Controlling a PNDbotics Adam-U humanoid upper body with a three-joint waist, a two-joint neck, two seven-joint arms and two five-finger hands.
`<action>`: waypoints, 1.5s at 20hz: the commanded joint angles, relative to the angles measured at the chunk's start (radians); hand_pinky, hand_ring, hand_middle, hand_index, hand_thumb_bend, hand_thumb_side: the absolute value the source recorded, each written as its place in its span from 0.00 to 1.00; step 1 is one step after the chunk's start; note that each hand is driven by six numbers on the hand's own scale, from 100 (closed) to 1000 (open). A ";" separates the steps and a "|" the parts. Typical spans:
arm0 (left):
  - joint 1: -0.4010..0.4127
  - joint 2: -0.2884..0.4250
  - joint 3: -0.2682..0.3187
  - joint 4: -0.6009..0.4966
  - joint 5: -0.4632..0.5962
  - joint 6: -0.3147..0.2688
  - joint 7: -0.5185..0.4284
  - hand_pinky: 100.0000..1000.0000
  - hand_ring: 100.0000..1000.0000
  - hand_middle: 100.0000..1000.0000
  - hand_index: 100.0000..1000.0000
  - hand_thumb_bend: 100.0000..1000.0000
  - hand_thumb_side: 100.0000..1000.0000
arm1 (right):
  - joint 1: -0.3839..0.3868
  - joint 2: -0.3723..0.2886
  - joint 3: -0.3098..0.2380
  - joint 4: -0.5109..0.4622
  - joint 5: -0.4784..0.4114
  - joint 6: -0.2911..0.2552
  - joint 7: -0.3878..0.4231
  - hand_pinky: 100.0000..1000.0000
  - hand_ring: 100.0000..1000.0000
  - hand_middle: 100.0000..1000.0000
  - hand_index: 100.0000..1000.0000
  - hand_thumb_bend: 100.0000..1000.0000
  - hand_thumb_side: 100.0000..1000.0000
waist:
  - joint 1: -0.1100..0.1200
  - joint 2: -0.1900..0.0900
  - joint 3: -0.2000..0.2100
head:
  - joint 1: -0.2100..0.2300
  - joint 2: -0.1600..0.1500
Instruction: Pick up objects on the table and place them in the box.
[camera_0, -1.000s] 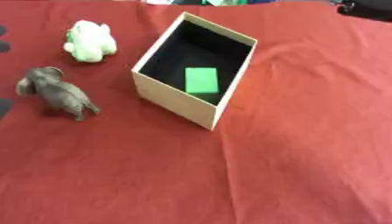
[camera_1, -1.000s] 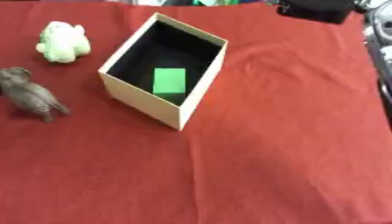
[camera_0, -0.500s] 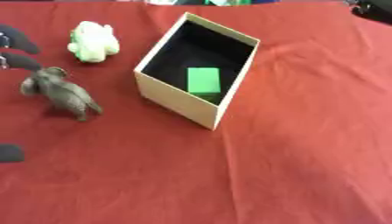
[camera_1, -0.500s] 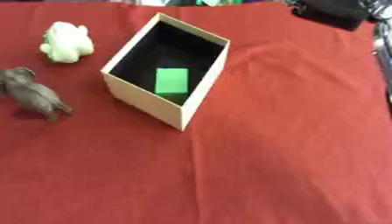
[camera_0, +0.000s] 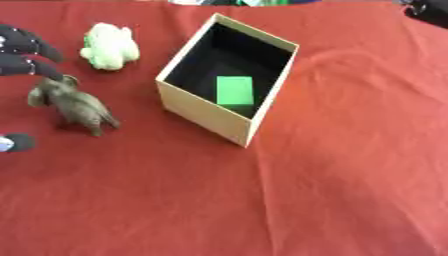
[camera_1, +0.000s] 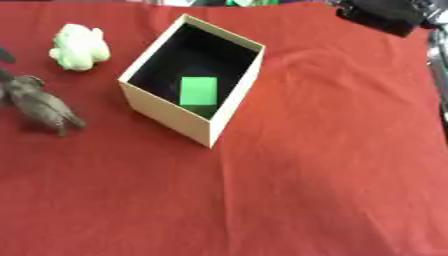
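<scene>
— Nearest on the desk (camera_0: 262, 200)?
— Standing left of the box (camera_0: 229, 80): grey elephant (camera_0: 73, 101), long axis slanting, head toward far-left.
— Left hand (camera_0: 22, 50)?
— Spreading wide, fingertips touching the head. Farther: pale frog (camera_0: 109, 46). Green block (camera_0: 234, 90) lying inside the box.

My left hand (camera_0: 24, 55) comes in at the left edge, its dark fingers spread around the head end of the grey elephant figure (camera_0: 74, 103), which stands upright on the red cloth (camera_0: 306, 175). My thumb tip shows lower at the same edge. Beyond the elephant lies a pale green toy (camera_0: 109, 46). The box (camera_0: 210, 115) sits open, with a green block (camera_0: 234, 90) on its dark floor.
</scene>
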 joint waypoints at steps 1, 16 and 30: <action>-0.025 0.005 -0.004 0.012 -0.016 -0.004 0.021 0.68 0.84 0.80 0.83 0.42 0.31 | -0.009 -0.009 -0.016 -0.020 -0.002 0.007 0.000 0.82 0.78 0.61 1.00 0.00 0.81 | 0.002 -0.021 -0.002 | 0.003 0.000; -0.083 -0.073 -0.043 0.171 -0.127 -0.026 0.061 0.67 0.83 0.83 0.83 0.43 0.27 | -0.017 0.016 -0.020 -0.020 -0.001 0.014 0.006 0.82 0.77 0.61 1.00 0.00 0.81 | 0.002 -0.013 -0.018 | 0.021 -0.013; -0.099 -0.132 -0.058 0.328 -0.244 -0.065 0.113 0.66 0.81 0.80 0.80 0.37 0.28 | -0.025 0.048 -0.026 -0.020 -0.011 0.020 0.001 0.81 0.77 0.60 1.00 0.00 0.81 | -0.002 -0.001 -0.035 | 0.035 -0.032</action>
